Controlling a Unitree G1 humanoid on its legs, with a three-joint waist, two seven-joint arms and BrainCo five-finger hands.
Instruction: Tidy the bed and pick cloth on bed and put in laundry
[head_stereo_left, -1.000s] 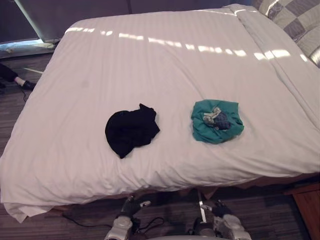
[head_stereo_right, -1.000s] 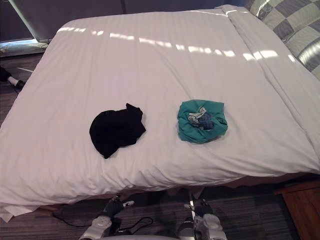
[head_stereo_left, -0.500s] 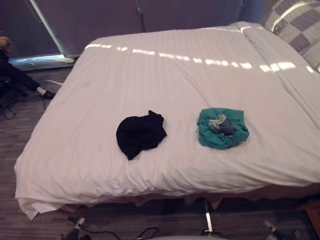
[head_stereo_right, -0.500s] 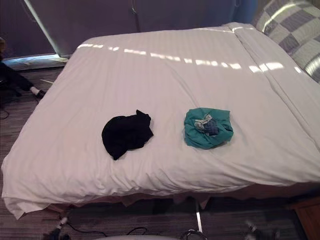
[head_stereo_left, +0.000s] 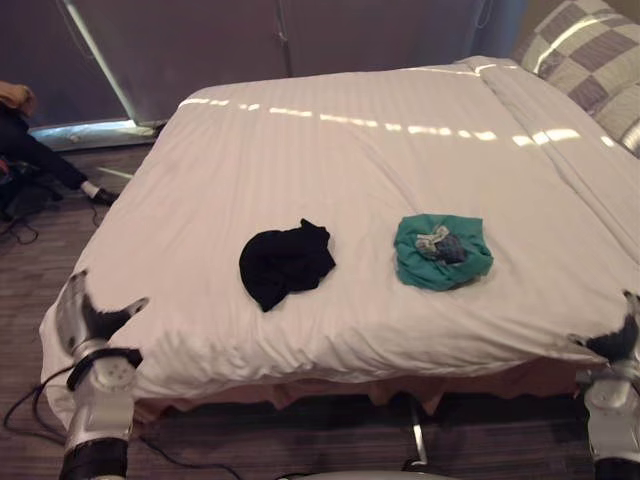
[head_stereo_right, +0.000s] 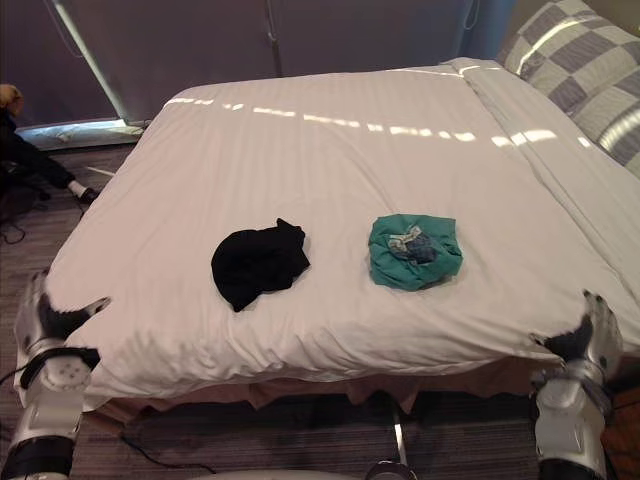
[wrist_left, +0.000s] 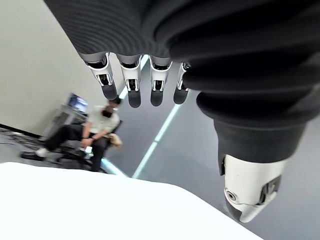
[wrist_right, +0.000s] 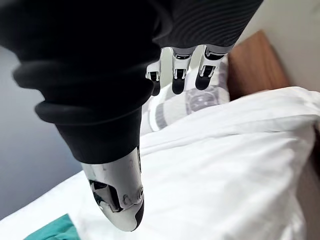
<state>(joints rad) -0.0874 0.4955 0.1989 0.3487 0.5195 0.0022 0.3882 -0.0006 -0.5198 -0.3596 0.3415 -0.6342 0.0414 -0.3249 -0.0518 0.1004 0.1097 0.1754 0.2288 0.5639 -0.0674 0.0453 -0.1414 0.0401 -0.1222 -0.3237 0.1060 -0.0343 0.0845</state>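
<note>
White duvet covers the bed smoothly, and the two things I am after lie on its near half: a crumpled black cloth left of the middle and a bunched teal cloth to its right, well apart, with a small patterned scrap tucked into the teal one.

My left hand is at the near-left corner of the duvet and my right hand at the near-right corner. Both have fingers straight and spread and hold nothing. I cannot tell whether either touches the cover.

I judge this to be the tidying step, at its start, with neither cloth picked up yet. Next I would pinch each corner and pull the cover square, or reach far in for a cloth. Both lie a long stretch from my hands.

The eye views show both cloths and the checked pillow at far right. My left wrist view adds a seated person beyond the bed. My right wrist view adds a wooden headboard.
</note>
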